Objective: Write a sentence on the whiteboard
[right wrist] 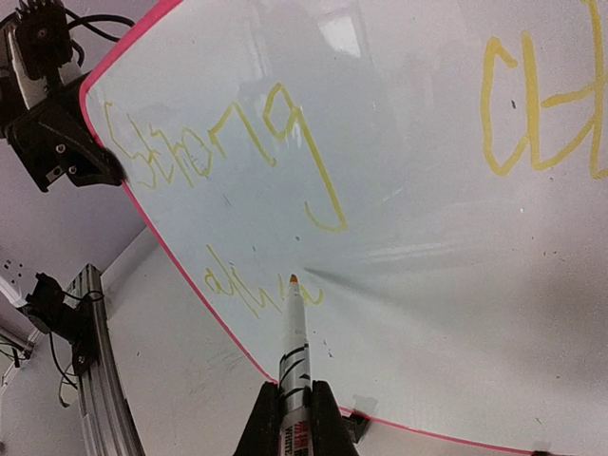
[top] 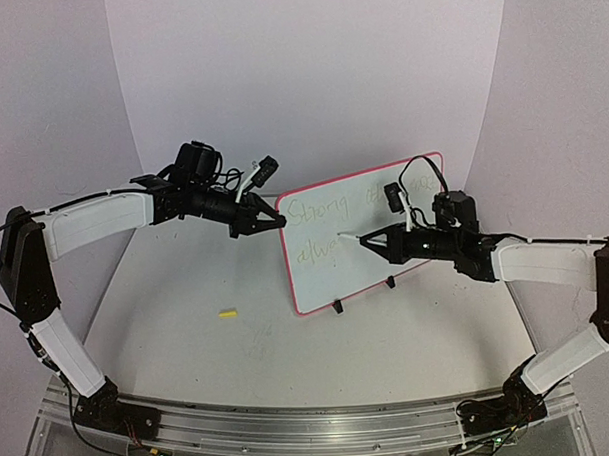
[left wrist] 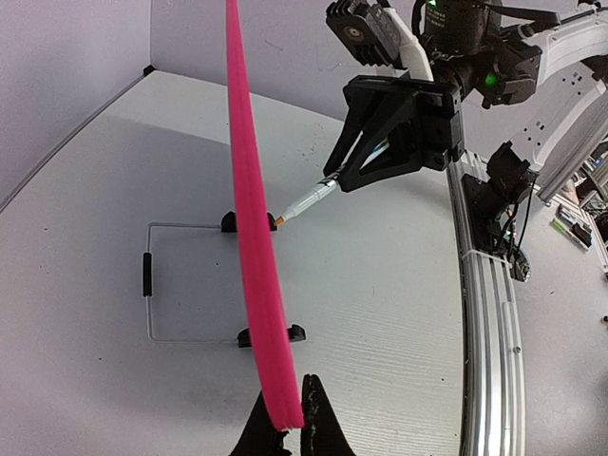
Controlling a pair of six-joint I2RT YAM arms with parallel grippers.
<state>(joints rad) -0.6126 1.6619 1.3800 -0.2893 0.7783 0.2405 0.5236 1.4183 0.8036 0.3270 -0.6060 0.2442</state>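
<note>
The whiteboard [top: 371, 261] stands tilted on small black feet at mid table, its pink rim [left wrist: 252, 218] seen edge-on in the left wrist view. My left gripper [top: 277, 221] [left wrist: 293, 429] is shut on the rim at the board's upper left corner. My right gripper [top: 370, 243] [right wrist: 295, 418] is shut on a white marker [right wrist: 296, 351], whose orange tip [right wrist: 294, 279] is just short of the board face [right wrist: 427, 218]. The sentence is faint yellow: "Strong" [right wrist: 218, 142] and "at" [right wrist: 532, 114] on one line, and the start of "always" [right wrist: 249, 290] by the tip.
A small yellow cap [top: 226, 314] lies on the table to the left of the board. An aluminium rail [top: 311, 428] runs along the near edge. Behind the board a thin wire stand [left wrist: 150, 285] rests on the table. Purple-white walls enclose the back.
</note>
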